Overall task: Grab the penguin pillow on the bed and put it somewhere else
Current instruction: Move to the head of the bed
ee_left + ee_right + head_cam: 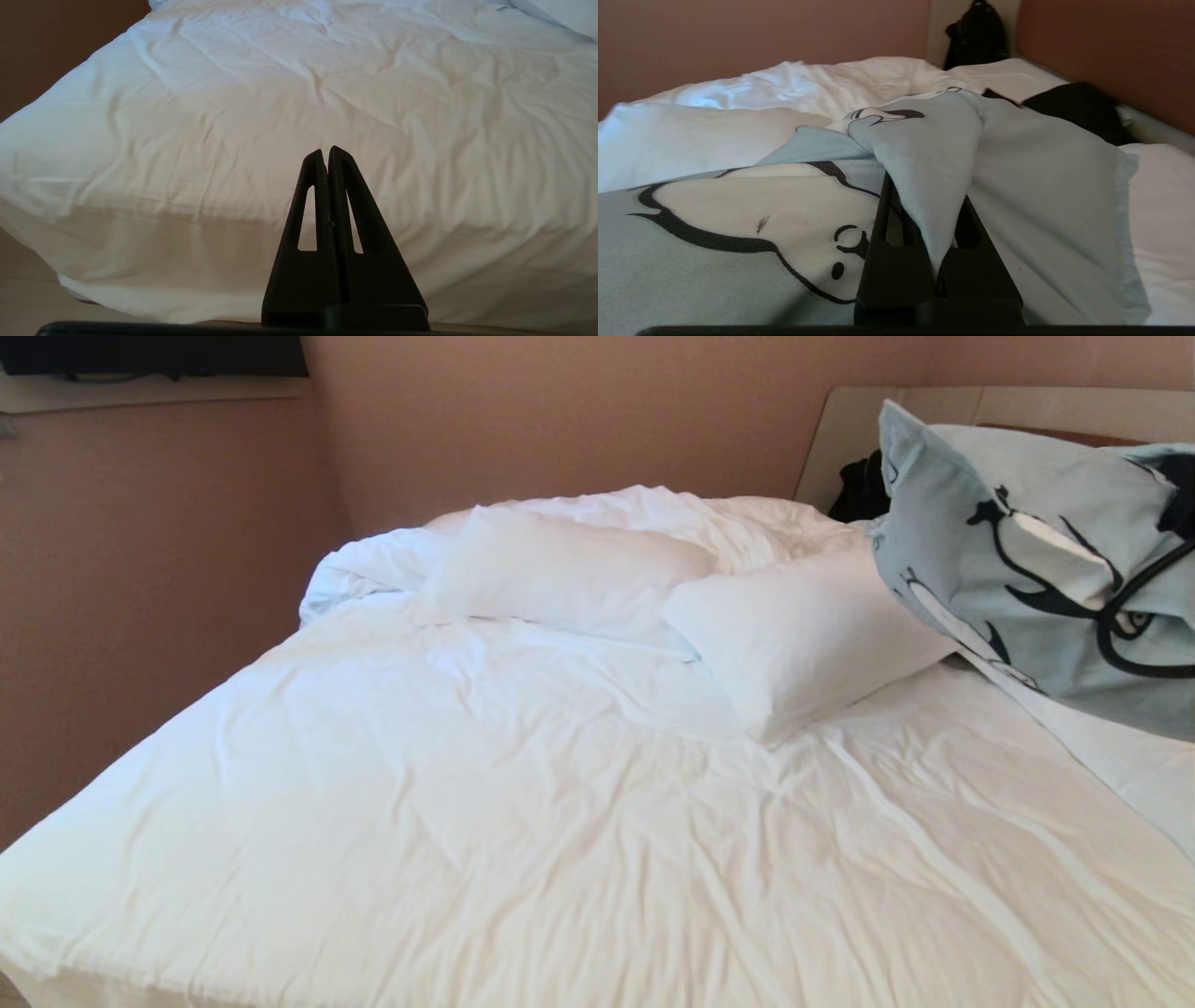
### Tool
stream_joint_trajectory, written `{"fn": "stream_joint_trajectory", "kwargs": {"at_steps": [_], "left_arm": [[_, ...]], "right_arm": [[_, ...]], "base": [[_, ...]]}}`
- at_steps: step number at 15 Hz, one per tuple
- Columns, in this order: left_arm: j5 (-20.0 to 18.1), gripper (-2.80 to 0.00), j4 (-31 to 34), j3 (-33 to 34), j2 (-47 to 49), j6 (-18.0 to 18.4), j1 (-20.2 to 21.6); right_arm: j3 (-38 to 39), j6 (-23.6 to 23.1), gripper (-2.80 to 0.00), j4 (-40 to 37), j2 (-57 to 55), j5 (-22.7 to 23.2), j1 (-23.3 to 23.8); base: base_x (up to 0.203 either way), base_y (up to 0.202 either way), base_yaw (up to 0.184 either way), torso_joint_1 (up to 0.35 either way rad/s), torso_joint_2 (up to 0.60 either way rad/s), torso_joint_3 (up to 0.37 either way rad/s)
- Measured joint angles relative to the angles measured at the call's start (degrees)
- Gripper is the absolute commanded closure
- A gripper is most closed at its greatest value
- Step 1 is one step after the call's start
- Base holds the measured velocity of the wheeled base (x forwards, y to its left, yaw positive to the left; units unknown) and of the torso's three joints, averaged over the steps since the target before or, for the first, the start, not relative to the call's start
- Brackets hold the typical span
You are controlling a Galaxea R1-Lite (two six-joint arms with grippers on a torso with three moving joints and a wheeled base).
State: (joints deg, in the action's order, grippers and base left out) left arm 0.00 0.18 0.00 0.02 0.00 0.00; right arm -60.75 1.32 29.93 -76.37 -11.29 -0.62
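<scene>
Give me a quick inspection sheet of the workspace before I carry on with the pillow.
Surface: bed, rumpled white duvet.
Job's things: penguin pillow lifted at the bed's right side near the headboard, its lower edge trailing to the bedding.
Clutter: two white pillows near the head end; dark bag in the corner; black item on the bed by the headboard.
Grippers: right gripper shut on a fold of the penguin pillow; left gripper shut, empty, at the foot of the bed.
Cables: thin dark one under the wall screen; black loop in front of the penguin pillow.
Surroundings: pinkish-brown walls; dark screen up on the left wall.
</scene>
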Motion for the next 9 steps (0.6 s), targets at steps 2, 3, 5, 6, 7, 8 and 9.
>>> {"fn": "stream_joint_trajectory", "kwargs": {"at_steps": [2, 3, 5, 6, 7, 8, 9], "left_arm": [[0.00, 0.00, 0.00, 0.00, 0.00, 0.00, 0.00], [0.00, 0.00, 0.00, 0.00, 0.00, 0.00, 0.00], [0.00, 0.00, -0.02, 0.00, 0.00, 0.02, 0.00], [0.00, 0.00, -0.02, 0.00, 0.00, 0.00, 0.00], [0.00, 0.00, -0.02, 0.00, 0.00, 0.02, 0.00], [0.00, 0.00, -0.02, 0.00, 0.00, 0.00, 0.00], [0.00, 0.00, -0.02, 0.00, 0.00, 0.00, 0.00]], "right_arm": [[-0.58, 0.06, 0.00, -0.02, -0.25, 0.32, 2.46], [-0.79, 0.08, 0.00, -0.05, -0.39, 0.60, 3.57], [-0.91, 0.08, 0.00, -0.06, -0.57, 0.77, 4.54], [-0.96, 0.11, 0.00, -0.06, -0.63, 0.79, 4.67], [-0.96, 0.09, 0.00, -0.07, -0.72, 0.79, 4.76], [-0.96, 0.09, 0.00, -0.05, -0.83, 0.81, 4.80], [-0.99, 0.09, 0.00, -0.08, -0.94, 0.84, 4.87]], "base": [[0.000, -0.194, 0.002, -0.003, 0.00, 0.001], [0.000, -0.196, 0.002, 0.002, 0.00, 0.002], [0.000, -0.194, 0.002, 0.003, 0.00, 0.001], [0.000, -0.193, 0.000, 0.002, 0.00, 0.002], [0.000, -0.191, 0.003, 0.007, 0.00, 0.003], [0.000, -0.195, 0.000, -0.002, 0.00, 0.002], [0.000, -0.192, 0.000, 0.007, 0.00, 0.009]]}}
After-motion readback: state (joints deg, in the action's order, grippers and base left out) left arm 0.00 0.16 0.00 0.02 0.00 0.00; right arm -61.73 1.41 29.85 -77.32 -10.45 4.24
